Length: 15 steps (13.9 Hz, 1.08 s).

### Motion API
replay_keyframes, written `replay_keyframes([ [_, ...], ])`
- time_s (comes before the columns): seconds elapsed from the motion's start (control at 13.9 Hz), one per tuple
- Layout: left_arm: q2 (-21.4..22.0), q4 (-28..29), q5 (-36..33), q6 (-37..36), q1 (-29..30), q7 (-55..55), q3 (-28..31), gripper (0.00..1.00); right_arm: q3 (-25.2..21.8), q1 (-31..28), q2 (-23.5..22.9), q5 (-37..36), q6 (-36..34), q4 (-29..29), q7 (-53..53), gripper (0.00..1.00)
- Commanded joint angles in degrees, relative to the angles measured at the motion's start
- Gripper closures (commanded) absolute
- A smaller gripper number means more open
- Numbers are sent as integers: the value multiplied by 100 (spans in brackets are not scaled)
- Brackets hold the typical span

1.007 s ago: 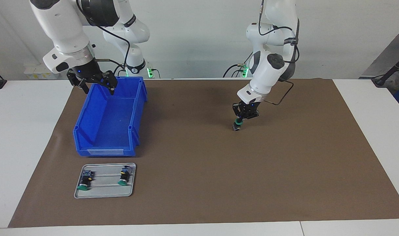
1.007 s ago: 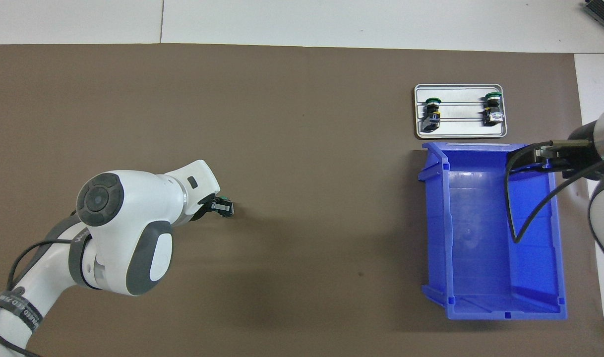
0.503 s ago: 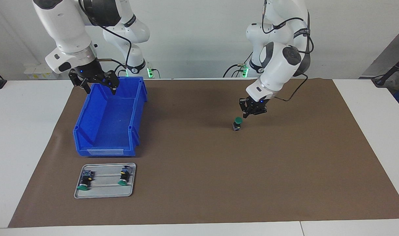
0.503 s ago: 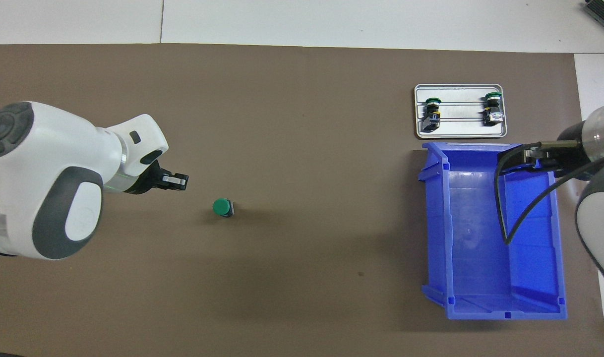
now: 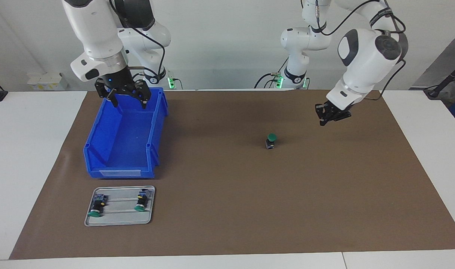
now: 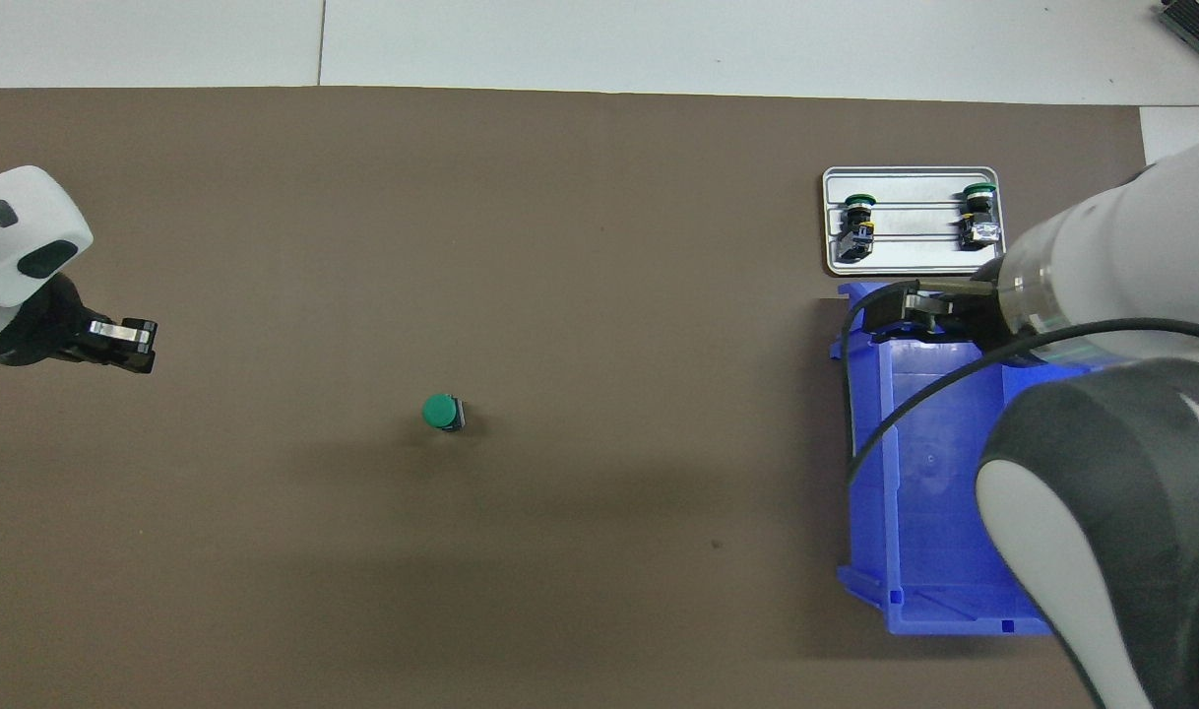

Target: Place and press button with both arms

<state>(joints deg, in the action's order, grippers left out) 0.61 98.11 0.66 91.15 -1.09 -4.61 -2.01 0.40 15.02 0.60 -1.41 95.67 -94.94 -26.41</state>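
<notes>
Button (image 5: 271, 141) stands alone; left gripper (image 5: 330, 117) raised, seemingly closed.

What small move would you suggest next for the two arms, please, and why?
Probably swing the right pincer, open over the blue plastic bin, toward the green-capped push-button. It stands upright, cap up, alone on the brown mat, unpressed, and the shut left pincer hangs well aside of it.
</notes>
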Motion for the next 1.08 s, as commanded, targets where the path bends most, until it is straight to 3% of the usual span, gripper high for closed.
replay_keyframes([
  [0.0, -122, -703, -250, -545, -5, 56, -81, 100, 4, 465, -191, 36, 329, -60, -1019, 4],
  [0.07, -149, -792, -250, -563, -14, 56, -81, 100, 4, 684, -288, 27, 460, -51, -1485, 4],
  [0.22, -140, -723, -250, -423, -58, 91, -89, 74, 12, 1071, -525, -34, 637, 19, -2416, 5],
  [0.29, -123, -644, -250, -344, -67, 57, -89, 54, 13, 1282, -691, -52, 751, 80, -2961, 5],
  [0.36, -96, -548, -250, -195, -76, 65, -89, 24, 13, 1415, -884, -61, 891, 185, -3410, 5],
  [0.43, -87, -521, -242, 6, -93, 74, -89, 4, 13, 1590, -1121, -69, 927, 360, -3762, 5],
  [0.86, -96, -503, -242, 192, -58, 39, -98, 0, 21, 2285, -2501, 18, 1182, 1599, -5881, 6],
  [1.01, -122, -538, -242, 280, -23, 100, -89, 0, 222, 2304, -2792, 1, 1191, 1855, -6479, 6],
])
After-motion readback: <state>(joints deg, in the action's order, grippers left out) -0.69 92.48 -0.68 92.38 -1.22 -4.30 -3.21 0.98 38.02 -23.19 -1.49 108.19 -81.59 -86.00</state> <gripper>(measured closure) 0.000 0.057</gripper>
